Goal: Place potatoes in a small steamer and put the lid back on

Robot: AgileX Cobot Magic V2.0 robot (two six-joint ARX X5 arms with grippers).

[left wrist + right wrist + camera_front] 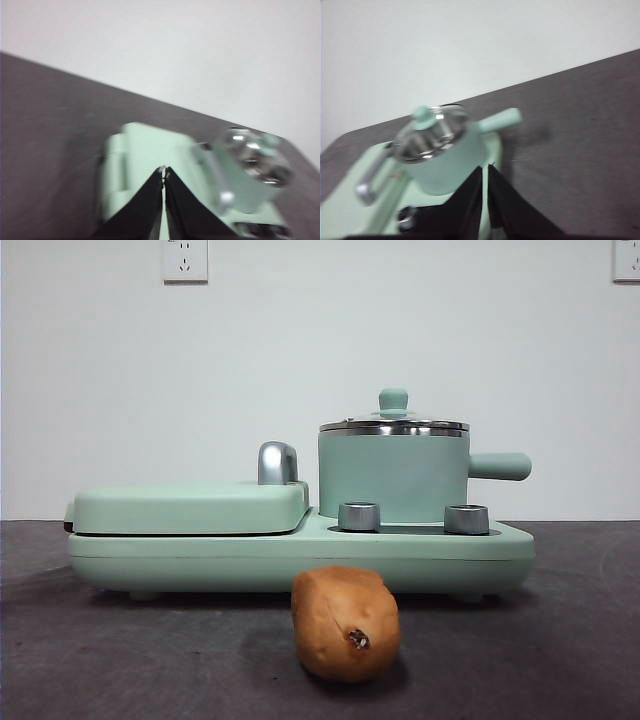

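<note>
Orange-brown potato point(346, 623) before lidded steamer point(393, 478).

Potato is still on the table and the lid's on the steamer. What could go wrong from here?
1. The lid covers the steamer, and its knob is small; a shut gripper could slip off it.
2. The oval potato lies loose before the appliance and might roll when gripped.
3. Both the left gripper and right gripper are shut.
</note>
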